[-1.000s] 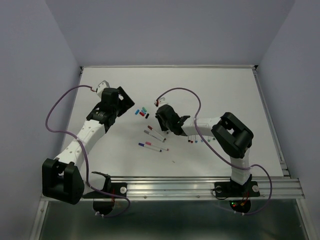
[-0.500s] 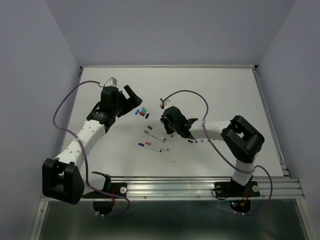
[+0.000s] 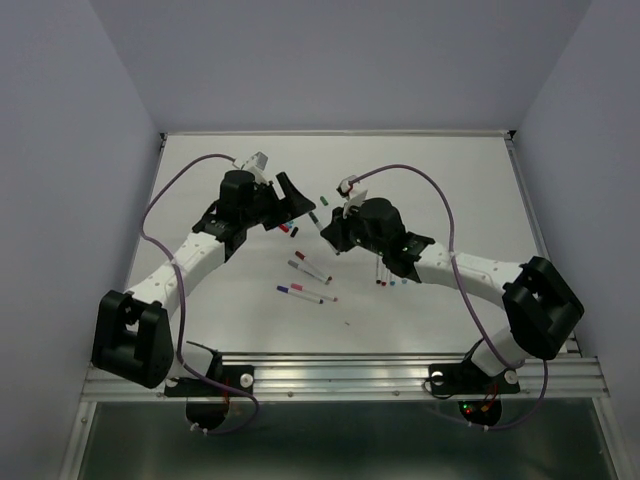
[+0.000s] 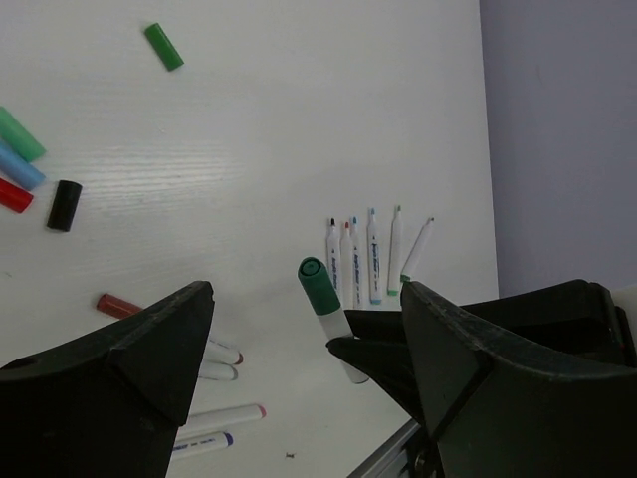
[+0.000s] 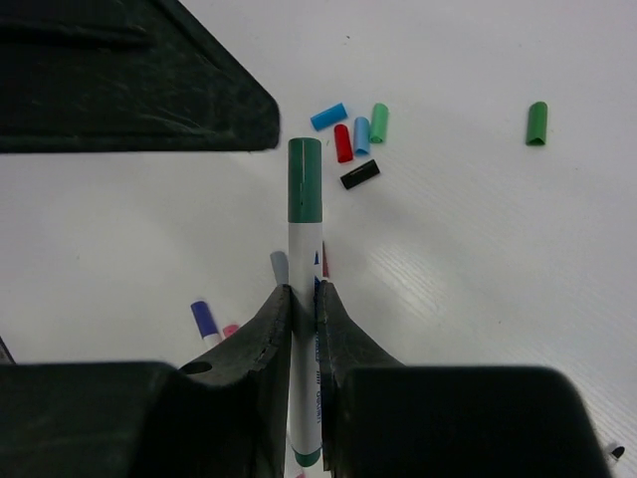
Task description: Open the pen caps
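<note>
Right gripper pinches a white pen, its green cap on. Left gripper, spread wide, hovers near that cap. Loose caps lie clustered on the table.

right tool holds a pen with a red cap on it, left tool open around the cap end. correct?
Not quite. The cap on the pen in the right tool is green, not red, as the right wrist view shows. The rest holds: the cap is on, and the left tool is open around the cap end.
</note>
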Available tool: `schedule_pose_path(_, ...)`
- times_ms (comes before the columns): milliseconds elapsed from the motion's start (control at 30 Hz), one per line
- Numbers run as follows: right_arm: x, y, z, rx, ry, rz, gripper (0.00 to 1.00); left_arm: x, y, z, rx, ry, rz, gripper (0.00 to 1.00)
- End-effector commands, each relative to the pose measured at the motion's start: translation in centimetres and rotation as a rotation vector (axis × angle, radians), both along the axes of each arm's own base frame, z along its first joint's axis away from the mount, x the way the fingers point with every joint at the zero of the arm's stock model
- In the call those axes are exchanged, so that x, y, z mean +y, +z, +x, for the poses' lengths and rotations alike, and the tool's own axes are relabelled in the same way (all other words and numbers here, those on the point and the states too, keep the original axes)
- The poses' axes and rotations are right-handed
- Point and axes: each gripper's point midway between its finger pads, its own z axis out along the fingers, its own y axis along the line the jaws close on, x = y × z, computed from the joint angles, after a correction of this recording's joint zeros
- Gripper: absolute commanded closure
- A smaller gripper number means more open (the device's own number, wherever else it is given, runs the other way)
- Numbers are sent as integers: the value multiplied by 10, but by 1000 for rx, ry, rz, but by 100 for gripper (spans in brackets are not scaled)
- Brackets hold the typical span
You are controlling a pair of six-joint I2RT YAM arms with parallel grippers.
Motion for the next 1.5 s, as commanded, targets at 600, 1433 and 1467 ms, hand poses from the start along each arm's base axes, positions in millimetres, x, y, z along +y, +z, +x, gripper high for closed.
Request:
schedule_pose_path(600, 22, 49, 2, -91, 71, 159, 99, -35, 15, -1, -38, -115, -77, 100)
schedule_pose_path(1433, -8, -42, -170, 375, 357, 193, 99, 73, 130, 136, -265, 419, -143, 100)
schedule_pose_path(1467, -9, -41, -167, 353, 347, 179, 99, 72, 123, 131, -253, 404, -142, 100)
